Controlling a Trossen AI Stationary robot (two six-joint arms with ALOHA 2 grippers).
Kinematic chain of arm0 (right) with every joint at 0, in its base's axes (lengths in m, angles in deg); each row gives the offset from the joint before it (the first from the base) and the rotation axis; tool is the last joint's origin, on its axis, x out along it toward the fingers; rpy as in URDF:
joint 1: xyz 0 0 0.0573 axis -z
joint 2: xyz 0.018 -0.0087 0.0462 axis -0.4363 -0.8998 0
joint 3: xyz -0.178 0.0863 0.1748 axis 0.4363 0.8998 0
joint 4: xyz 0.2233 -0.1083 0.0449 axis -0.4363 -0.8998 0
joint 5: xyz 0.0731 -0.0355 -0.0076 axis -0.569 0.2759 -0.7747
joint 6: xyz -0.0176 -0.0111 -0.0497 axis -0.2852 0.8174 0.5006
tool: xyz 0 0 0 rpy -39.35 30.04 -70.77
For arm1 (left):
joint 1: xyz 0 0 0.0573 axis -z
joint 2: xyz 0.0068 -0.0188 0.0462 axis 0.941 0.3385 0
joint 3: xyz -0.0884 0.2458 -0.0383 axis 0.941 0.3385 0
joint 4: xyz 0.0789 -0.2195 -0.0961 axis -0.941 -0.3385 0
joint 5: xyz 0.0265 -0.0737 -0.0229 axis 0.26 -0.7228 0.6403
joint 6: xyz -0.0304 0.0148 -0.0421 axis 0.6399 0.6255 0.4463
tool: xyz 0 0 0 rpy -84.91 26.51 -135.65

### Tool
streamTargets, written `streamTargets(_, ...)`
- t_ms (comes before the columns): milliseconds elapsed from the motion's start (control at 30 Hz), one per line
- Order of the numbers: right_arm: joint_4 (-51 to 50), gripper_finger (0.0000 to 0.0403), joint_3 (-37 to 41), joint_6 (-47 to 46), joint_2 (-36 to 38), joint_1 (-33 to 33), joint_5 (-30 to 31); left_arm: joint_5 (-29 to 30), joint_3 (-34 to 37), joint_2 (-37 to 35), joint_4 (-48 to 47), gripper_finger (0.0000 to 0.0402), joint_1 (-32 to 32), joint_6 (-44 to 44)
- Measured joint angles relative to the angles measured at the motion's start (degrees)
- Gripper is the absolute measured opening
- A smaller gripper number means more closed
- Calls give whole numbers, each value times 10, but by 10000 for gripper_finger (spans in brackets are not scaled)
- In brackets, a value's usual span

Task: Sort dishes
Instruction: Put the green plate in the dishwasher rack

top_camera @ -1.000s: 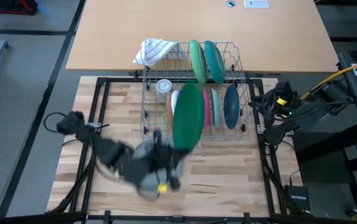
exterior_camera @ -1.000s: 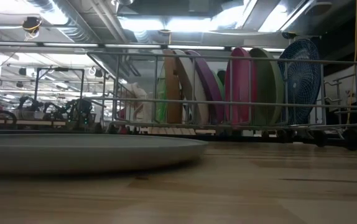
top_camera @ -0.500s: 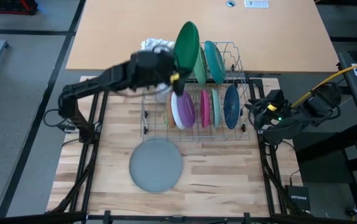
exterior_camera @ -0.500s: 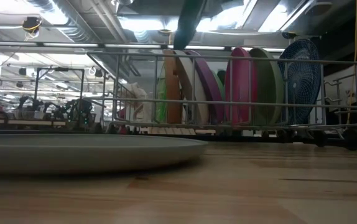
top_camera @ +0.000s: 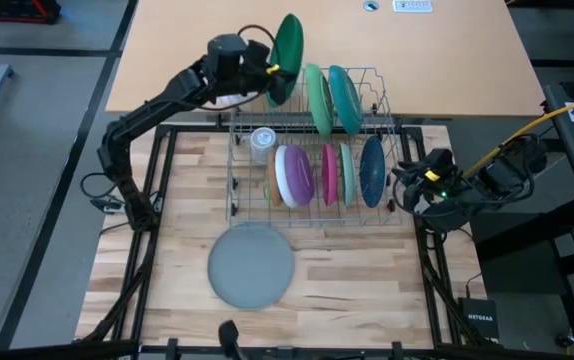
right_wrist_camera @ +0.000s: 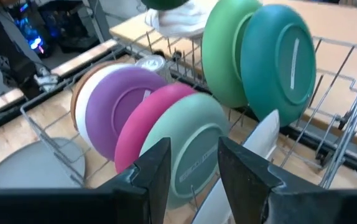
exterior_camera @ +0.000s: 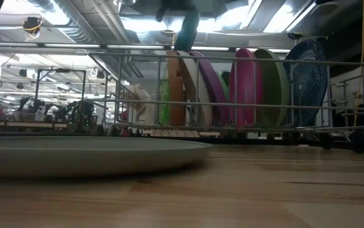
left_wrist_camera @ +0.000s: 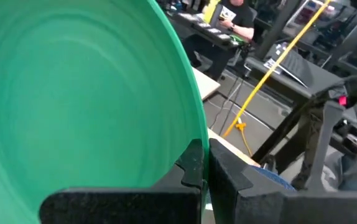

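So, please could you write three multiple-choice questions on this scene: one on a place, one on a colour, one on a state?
1. Where does the grey plate lie?
A. flat on the wooden table in front of the rack
B. upright in the rack
C. on the striped cloth

2. What colour is the plate held by the left gripper?
A. pink
B. dark green
C. white

3. How do the jaws of the right gripper stand?
A. shut on a blue plate
B. shut on a glass
C. open, holding nothing

Answers:
1 A, the high view shows it flat on the wood, apart from the dish rack.
2 B, the left wrist view shows green at the jaws.
3 C, the right wrist view shows an empty gap.
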Motion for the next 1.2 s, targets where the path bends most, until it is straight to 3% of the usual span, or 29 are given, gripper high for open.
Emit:
streamTargets(233, 1, 136, 0, 0, 7, 0, 27, -83, 109, -3, 110, 0, -61, 23)
streamTargets(533, 4, 136, 0, -1, 10, 0, 33, -252, 325, -16, 503, 0, -146, 208)
streamTargets(733, 4, 136, 0, -25, 10, 0, 43, -258, 432, -16, 689, 0, -170, 350)
streamTargets(867, 4, 136, 0, -26, 10, 0, 44, -254, 484, -16, 778, 0, -166, 392)
streamTargets(1000, 5, 136, 0, -27, 9, 0, 53, -227, 513, -16, 833, 0, -158, 426)
streamTargets(1200, 6, 136, 0, -27, 9, 0, 53, -193, 517, -16, 840, 0, -133, 433)
